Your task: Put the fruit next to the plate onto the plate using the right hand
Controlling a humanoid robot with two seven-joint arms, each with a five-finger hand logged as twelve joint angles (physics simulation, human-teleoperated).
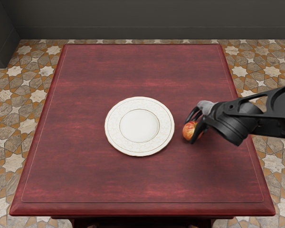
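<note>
View: a render from the robot's head looked down at a slant on a table.
Right hand: the black five-finger right hand (202,122) came in from the right edge. It had a pale grey patch at the knuckles, and its thin dark fingers (197,135) were curled like a cage around a piece of fruit.
Grip: the fingers were closed over the fruit from above and from its right side, so only its left face showed between them. Whether it was raised off the wood or resting on it could not be told.
Fruit: the small round red-and-yellow fruit (187,131) had a smooth, slightly shiny skin. It sat inside the curled fingers at the hand's lower left, off the plate and near its right rim.
Right arm: a bulky black forearm (256,118) of smooth rounded shells and open struts ran from the hand to the right edge.
Plate: a round white china plate (115,137) had a plain flat centre and a wide rim with a faint leafy pattern. It lay to the left of the hand, with a narrow strip of bare wood between its rim and the fingertips.
Table: a rectangular table of dark red stained wood (85,80), streaky in grain with a bevelled border, spread beneath the hand.
Floor: matte tiles in a star pattern of cream, tan and grey (19,95) surrounded the table.
Wall: a plain dark grey wall (133,19) stood far beyond the hand.
</note>
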